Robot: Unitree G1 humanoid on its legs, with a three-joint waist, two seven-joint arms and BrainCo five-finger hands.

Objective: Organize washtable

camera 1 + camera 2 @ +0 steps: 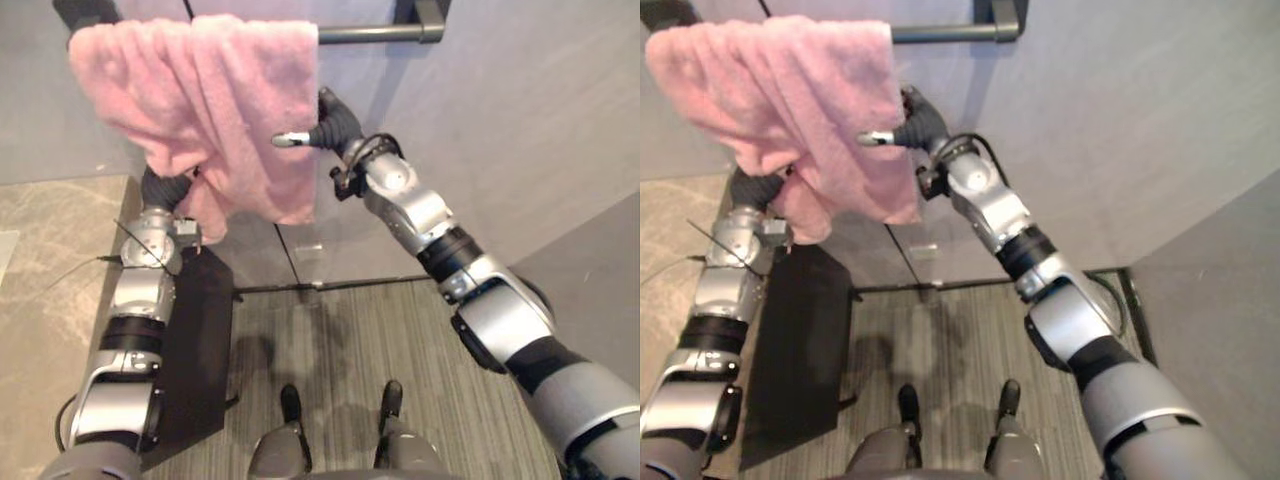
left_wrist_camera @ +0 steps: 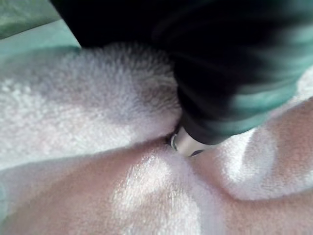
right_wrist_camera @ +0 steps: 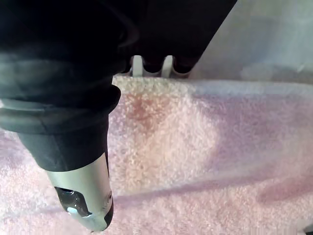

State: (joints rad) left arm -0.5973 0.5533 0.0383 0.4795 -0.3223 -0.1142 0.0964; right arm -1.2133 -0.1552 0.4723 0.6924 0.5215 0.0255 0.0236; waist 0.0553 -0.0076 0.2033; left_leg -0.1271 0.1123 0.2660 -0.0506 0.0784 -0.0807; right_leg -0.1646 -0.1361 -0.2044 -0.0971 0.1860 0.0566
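The pink towel (image 1: 205, 95) hangs bunched and lopsided over the wall rail (image 1: 370, 33). The left hand (image 2: 186, 142) is underneath it and the right hand (image 1: 332, 123) is at its edge, the left one's fingers buried in cloth, so I can't tell their grip. A snagged fold on pulling away could drag it off.

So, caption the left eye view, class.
Left hand and right hand at a pink towel draped over a rail.

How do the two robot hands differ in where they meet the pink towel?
The left robot hand reaches up from below into the towel's hanging folds, largely covered; the right robot hand meets its right edge from the side, higher and in plain sight. Both touch the towel draped over the rail.
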